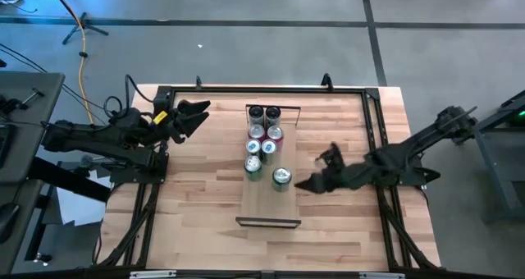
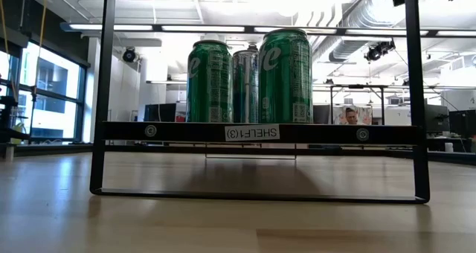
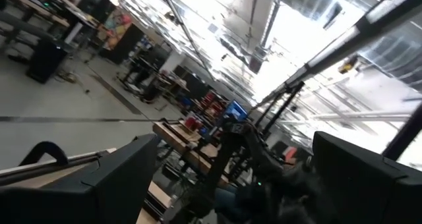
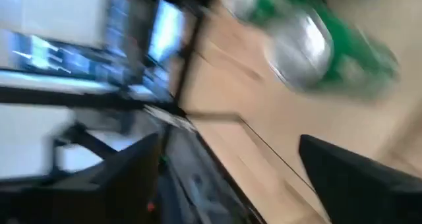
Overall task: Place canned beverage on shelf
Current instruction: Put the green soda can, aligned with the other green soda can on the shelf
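Just right of the shelf (image 1: 268, 205), the right gripper (image 1: 318, 171) hangs with fingers spread and nothing between them. The nearest green can (image 1: 281, 178) stands upright on the board beside it, apparently let go, though the wrist view is smeared. Backing away well means drawing straight off, clear of that can. The left gripper (image 1: 197, 115) waits released near the table's far left.

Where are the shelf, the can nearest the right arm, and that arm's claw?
shelf (image 1: 261, 207): high view, on its bare pale board near the front end.
green can (image 1: 281, 178): high view, on its silver top.
right gripper (image 1: 318, 171): high view, midway between its open fingertips, beside the shelf.
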Robot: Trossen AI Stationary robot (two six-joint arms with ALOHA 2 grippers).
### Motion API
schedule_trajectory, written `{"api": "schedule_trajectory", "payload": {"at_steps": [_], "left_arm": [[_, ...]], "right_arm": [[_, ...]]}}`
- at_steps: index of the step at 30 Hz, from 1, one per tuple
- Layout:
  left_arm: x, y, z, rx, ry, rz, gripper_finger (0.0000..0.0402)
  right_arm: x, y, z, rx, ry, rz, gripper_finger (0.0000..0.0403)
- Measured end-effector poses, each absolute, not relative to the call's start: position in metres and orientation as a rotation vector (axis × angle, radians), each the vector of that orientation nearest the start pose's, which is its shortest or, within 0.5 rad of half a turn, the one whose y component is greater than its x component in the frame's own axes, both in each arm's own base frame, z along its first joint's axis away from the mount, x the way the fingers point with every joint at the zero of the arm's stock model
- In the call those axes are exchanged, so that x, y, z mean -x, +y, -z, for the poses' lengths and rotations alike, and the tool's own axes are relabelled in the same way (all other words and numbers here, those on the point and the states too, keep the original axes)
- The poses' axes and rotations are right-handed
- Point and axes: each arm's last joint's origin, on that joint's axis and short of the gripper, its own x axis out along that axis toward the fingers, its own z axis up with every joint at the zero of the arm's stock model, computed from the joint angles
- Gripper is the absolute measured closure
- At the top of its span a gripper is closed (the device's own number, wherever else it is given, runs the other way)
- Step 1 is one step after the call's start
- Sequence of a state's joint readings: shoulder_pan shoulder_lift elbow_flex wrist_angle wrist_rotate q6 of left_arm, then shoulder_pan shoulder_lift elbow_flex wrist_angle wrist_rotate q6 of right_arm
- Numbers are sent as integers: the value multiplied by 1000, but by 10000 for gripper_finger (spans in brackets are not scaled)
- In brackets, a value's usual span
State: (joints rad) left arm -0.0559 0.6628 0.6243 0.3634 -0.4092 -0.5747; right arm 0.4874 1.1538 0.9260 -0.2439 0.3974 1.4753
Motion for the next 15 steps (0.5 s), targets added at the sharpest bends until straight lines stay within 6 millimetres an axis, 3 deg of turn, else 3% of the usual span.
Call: {"api": "schedule_trajectory", "payload": {"at_steps": [4,9,10,15], "left_arm": [[-149,3,-347,637,-406,-232,37],[-149,3,-347,636,-405,-226,37],[-149,3,-347,636,-405,-225,37],[-149,3,-347,636,-404,-225,37]], "right_arm": [[-233,119,-275,-1269,621,307,148],[-243,127,-250,-1271,742,387,359],[-245,128,-247,-1265,749,395,380],[-247,125,-233,-1251,783,440,384]]}}
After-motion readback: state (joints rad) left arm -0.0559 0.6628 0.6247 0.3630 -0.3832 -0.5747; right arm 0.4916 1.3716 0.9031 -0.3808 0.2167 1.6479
